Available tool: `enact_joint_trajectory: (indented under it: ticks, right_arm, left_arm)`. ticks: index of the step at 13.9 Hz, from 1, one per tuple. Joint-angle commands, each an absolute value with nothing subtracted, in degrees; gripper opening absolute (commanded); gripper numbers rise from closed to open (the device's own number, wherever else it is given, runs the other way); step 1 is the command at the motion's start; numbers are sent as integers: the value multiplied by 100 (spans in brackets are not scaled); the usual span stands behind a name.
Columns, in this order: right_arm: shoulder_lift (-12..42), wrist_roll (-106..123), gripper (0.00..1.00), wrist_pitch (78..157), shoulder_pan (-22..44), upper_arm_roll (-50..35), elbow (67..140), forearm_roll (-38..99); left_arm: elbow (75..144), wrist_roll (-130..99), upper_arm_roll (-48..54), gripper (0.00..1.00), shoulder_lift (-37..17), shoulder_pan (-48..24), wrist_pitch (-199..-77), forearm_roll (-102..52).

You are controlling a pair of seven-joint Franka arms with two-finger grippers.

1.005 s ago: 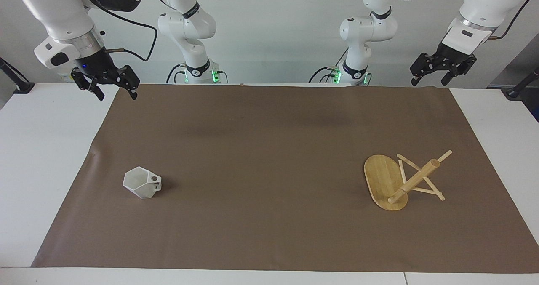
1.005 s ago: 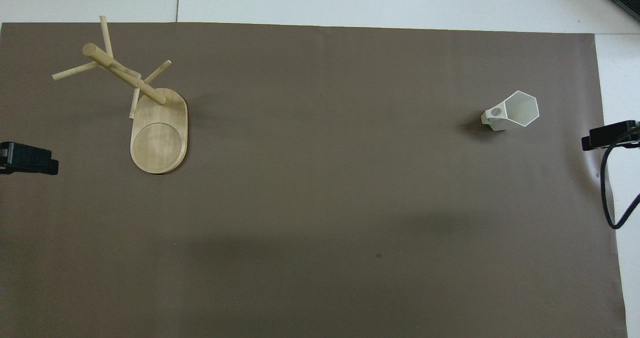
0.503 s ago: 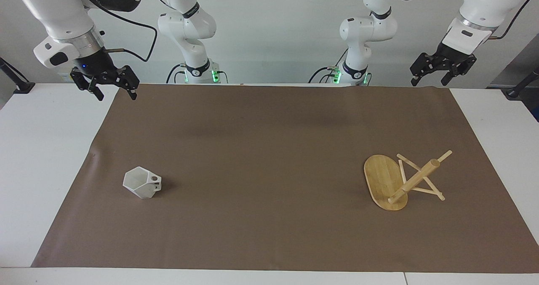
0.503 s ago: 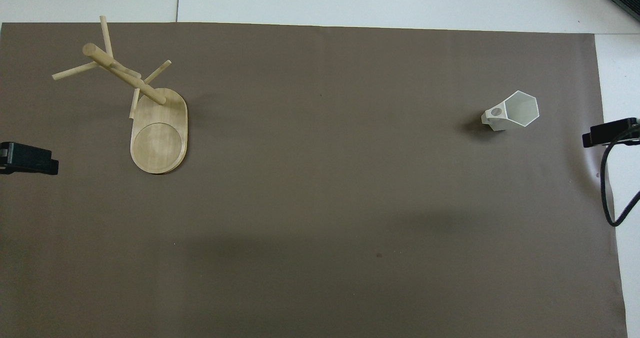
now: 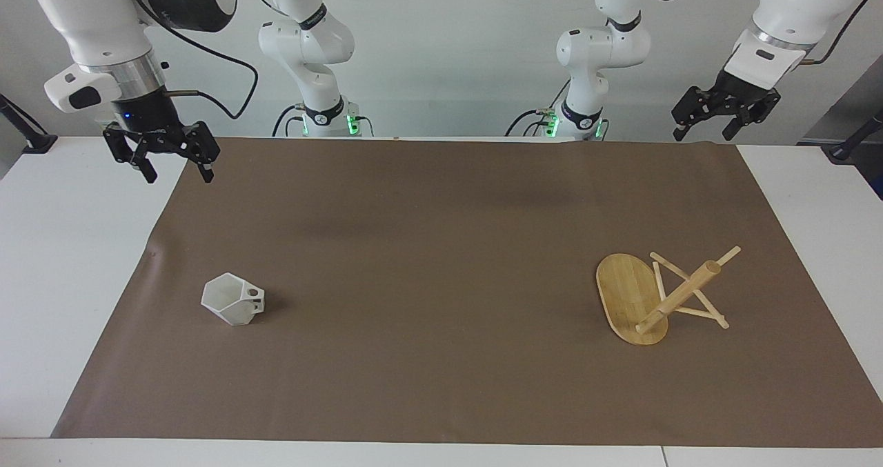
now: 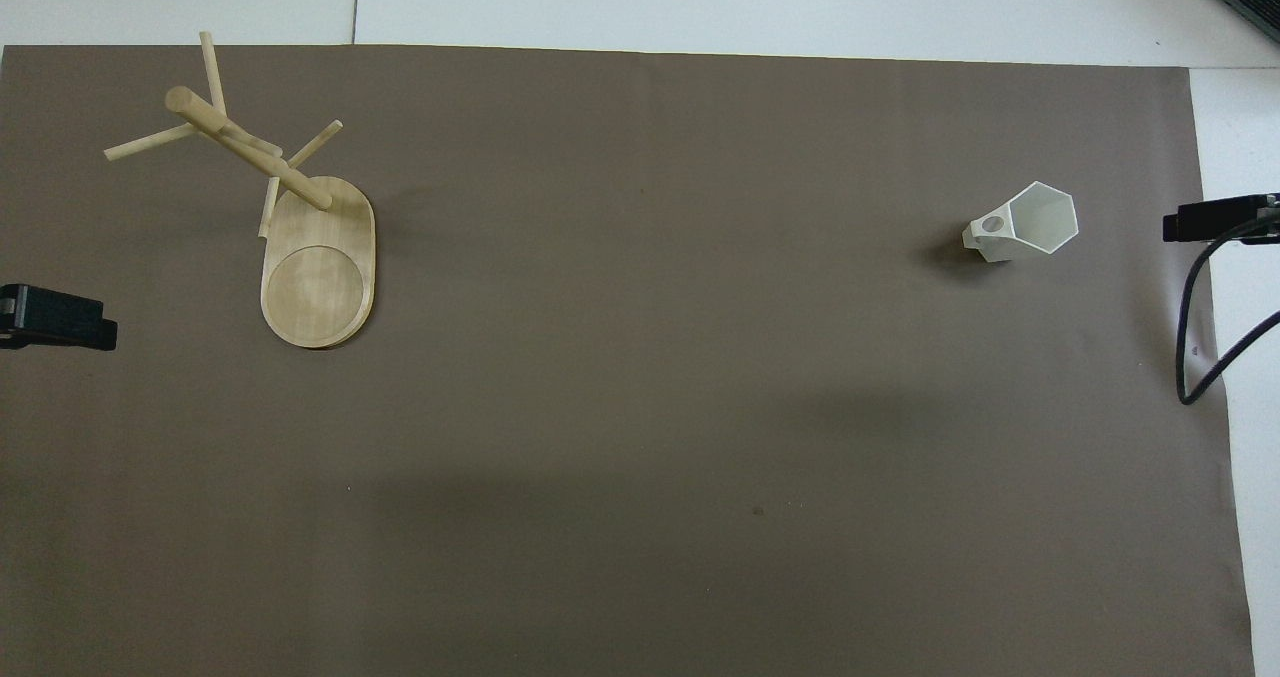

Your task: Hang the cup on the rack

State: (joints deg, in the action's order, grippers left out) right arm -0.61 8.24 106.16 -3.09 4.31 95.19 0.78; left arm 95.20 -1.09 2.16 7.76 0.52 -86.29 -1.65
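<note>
while the cup (image 5: 233, 299) sits apart from the rack (image 5: 660, 296), both end effectors, right (image 5: 174, 171) and left (image 5: 703, 133), hover spread.

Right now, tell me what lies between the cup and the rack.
Nothing: only bare brown mat runs between the cup and the rack. The overhead view shows it best, and the facing view agrees.
</note>
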Motion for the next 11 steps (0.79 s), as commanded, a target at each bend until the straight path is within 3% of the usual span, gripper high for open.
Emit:
enact_joint_trajectory:
  ticks: [1,11]
  right_arm:
    - [-114,975,100,11151,-246,501,9948,97]
    - [1115,1660,100,12919,-334,536,10274,97]
  left_arm:
    - [9659,-141,255,100,923,97,-8596,-62]
    - [9659,-141,255,100,923,97,-8596,-62]
